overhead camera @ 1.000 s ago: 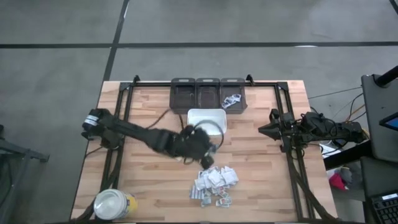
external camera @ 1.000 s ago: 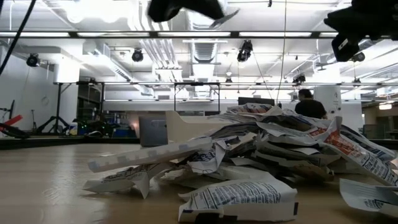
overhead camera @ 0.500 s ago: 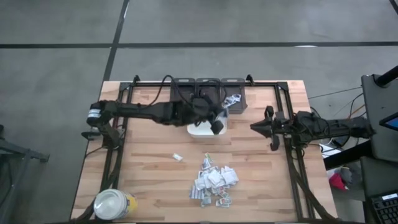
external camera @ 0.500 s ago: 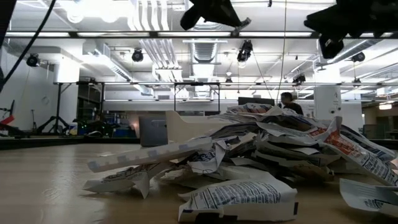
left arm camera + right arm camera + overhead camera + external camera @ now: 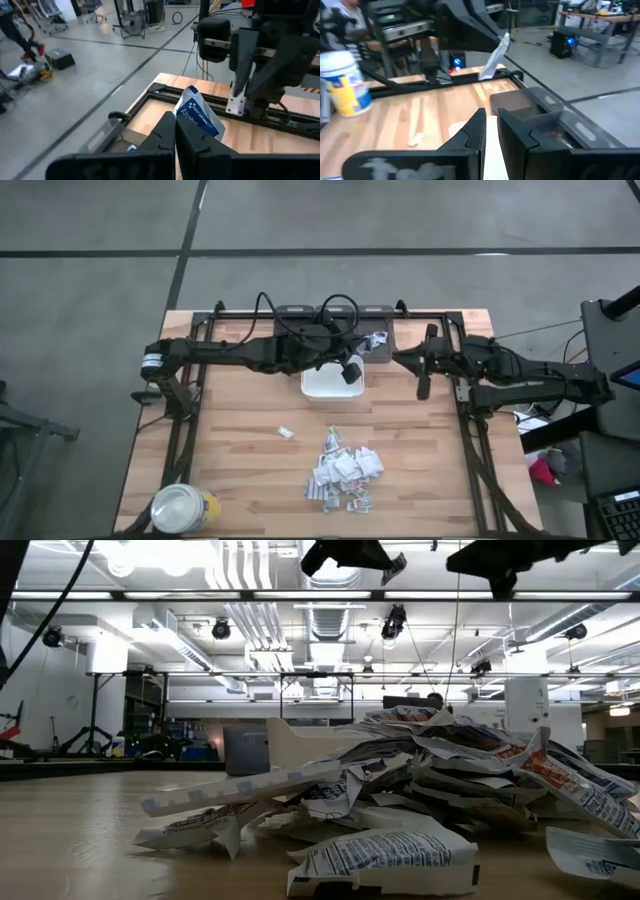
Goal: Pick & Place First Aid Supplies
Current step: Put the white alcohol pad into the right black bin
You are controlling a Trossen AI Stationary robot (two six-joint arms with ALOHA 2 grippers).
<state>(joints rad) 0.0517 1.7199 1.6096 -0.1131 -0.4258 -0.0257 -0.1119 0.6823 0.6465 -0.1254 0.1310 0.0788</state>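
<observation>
The left end effector (image 5: 352, 370) has carried a packet (image 5: 198, 116), pinched shut, over the tray (image 5: 322, 383) near the counter's far edge for handover; the right end effector (image 5: 420, 385) approaches empty, nearly closed.

Both arms poke into the low view from the top edge and are chopped off there, so only dark undersides show against the ceiling lights. From above, the heap of packets (image 5: 343, 472) is too small to read any print, and the lone packet (image 5: 285, 433) to its left is just a pale fleck. The left gripper (image 5: 350, 373) covers part of the white tray (image 5: 322, 385) below it. The sachet (image 5: 199, 114) pinched in the left wrist view has its lower end hidden behind the fingers, its lettering partly cut. The jar (image 5: 183, 508) is just inside the near edge.
</observation>
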